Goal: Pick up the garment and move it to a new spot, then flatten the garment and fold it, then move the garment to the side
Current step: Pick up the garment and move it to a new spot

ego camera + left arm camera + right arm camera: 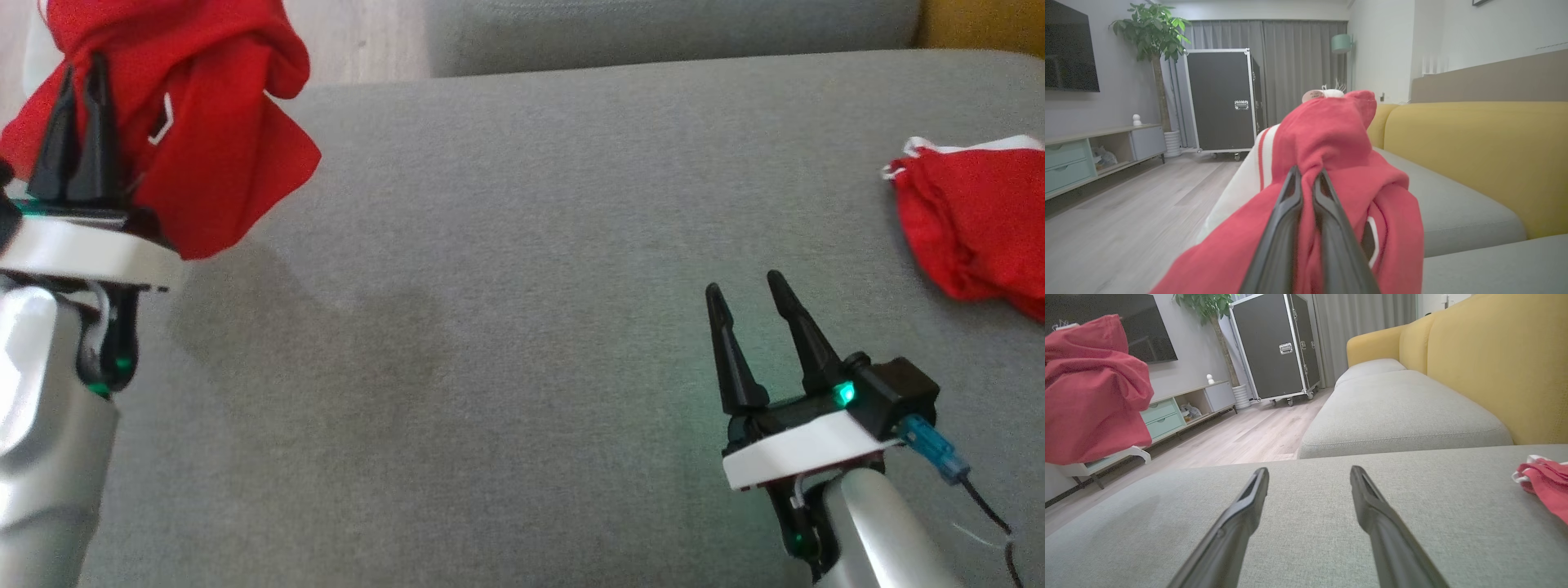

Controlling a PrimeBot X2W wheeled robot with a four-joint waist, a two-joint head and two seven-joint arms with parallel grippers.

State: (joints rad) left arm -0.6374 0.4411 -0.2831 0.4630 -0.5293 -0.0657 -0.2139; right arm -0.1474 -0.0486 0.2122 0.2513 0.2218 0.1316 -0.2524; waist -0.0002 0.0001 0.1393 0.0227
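A red garment with white trim (204,122) hangs bunched in the air at the upper left of the head view, above the grey sofa cushion (506,269). My left gripper (82,69) is shut on the garment (1339,163), a fold of which is pinched between its fingers in the left wrist view. The same bundle (1090,396) hangs at the left of the right wrist view. My right gripper (744,282) hovers open low over the cushion at the lower right, its fingers (1253,490) spread with nothing between them.
A second red cloth with white edging (971,220) lies folded at the cushion's right edge, also seen as a red heap (1543,482). A yellow sofa back (1494,363), wood floor (1126,212), a black flight case (1220,102) and a TV cabinet (1090,151) surround the area.
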